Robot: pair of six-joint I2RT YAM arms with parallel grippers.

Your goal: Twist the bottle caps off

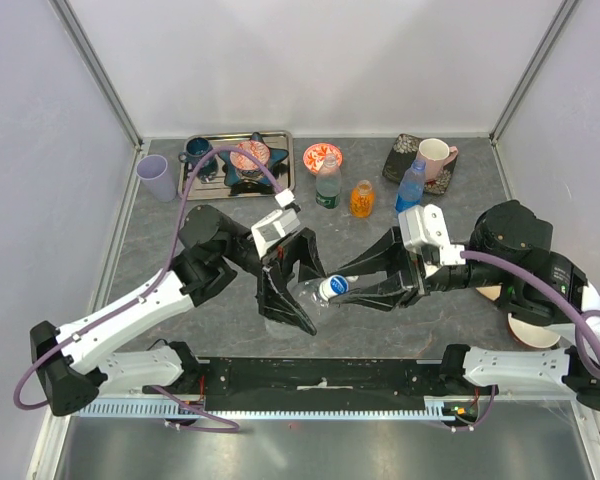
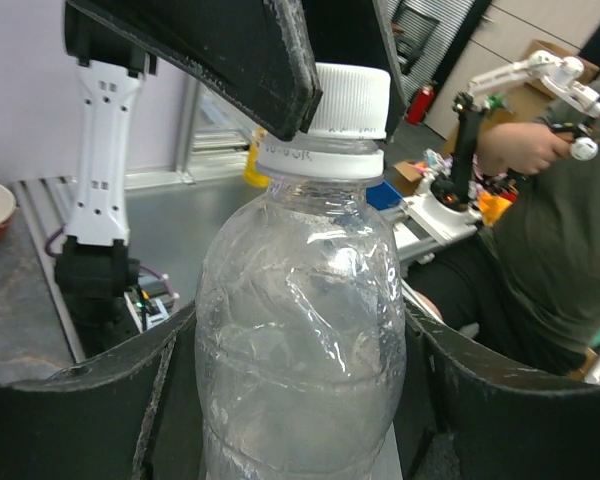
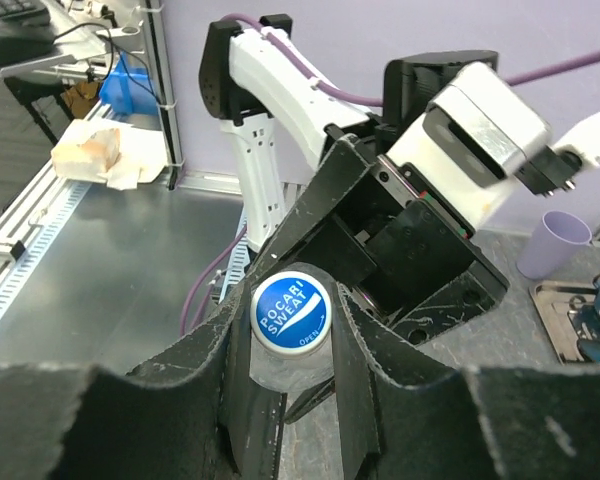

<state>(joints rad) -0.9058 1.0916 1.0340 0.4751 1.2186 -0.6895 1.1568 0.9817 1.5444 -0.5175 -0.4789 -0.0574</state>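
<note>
Two grippers, one clear bottle (image 2: 300, 330) aloft over the bench (image 1: 230, 330): left gripper (image 1: 305, 298) is clamping its body, right gripper (image 1: 346, 286) is pinching the white-and-blue cap (image 3: 292, 312). We are judging: twist squarely about the neck, squeezing gently.

Both arms are built alike. The left arm (image 1: 130, 318) and right arm (image 1: 512, 366) have white tube-shaped links joined by bulky black joint housings. A purple cable (image 1: 192, 195) runs along each arm to a white-and-grey camera box (image 1: 276, 226) at the wrist. The left gripper (image 1: 308, 298) and right gripper (image 1: 338, 285) each carry 2 wide, matte black, wedge-shaped fingers (image 3: 100, 420) with scuffed, scratched edges. Both bases are bolted to a black rail (image 1: 320, 380).
</note>
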